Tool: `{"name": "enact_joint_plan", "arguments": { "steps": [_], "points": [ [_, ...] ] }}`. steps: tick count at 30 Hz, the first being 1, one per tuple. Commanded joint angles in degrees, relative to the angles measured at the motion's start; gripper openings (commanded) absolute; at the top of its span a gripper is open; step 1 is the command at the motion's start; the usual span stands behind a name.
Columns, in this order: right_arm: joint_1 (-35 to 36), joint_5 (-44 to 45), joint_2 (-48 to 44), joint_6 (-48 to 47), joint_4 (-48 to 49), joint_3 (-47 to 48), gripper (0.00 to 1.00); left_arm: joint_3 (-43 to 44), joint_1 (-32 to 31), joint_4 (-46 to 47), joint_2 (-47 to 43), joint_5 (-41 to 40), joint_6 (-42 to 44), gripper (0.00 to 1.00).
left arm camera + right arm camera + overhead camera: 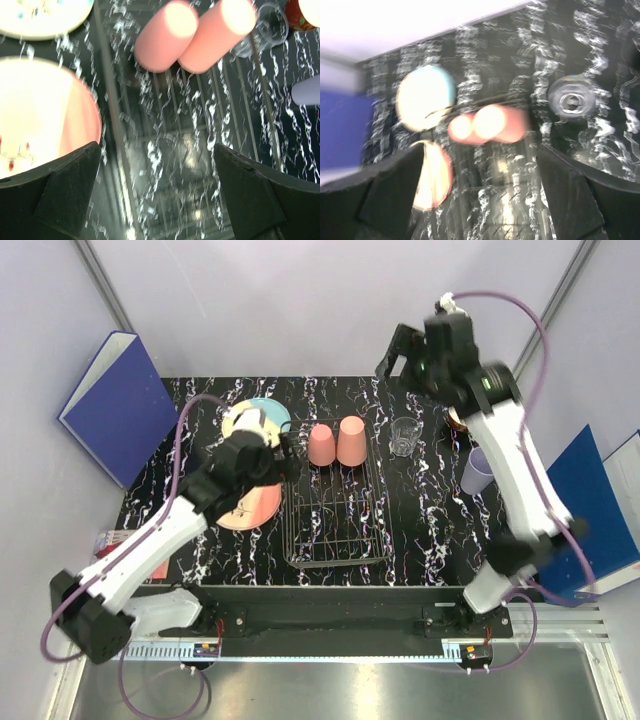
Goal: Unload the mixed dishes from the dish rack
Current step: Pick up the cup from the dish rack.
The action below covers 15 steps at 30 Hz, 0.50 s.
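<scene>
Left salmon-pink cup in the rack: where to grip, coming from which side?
Grip the left salmon-pink cup across its side wall near the closed end, coming from above. It seems to stand mouth-down in the dish rack, so no rim is free. Close on its near and far faces: the right salmon-pink cup touches its right side.

Pale lavender walls (300, 300) are enclosing the black, white-veined tabletop (430, 530). A blue binder (112, 405) is leaning at left. A second blue binder (600, 505) is leaning at right.

Two salmon-pink cups (349, 441) stand in the wire rack (336, 525).
</scene>
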Motion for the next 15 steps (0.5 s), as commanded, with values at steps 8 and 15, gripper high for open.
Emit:
{"name": "enact_joint_plan", "arguments": {
  "steps": [8, 15],
  "points": [
    [3.9, -12.2, -41.0, -0.1, 42.3, -61.9, 1.00, 20.6, -0.3, 9.9, 24.5, 4.3, 6.9, 0.99],
    [4.2, -11.0, -50.3, -1.6, 44.4, -72.1, 1.00, 32.2, -0.4, 13.6, 38.2, 8.5, 10.3, 0.99]
  ]
}}
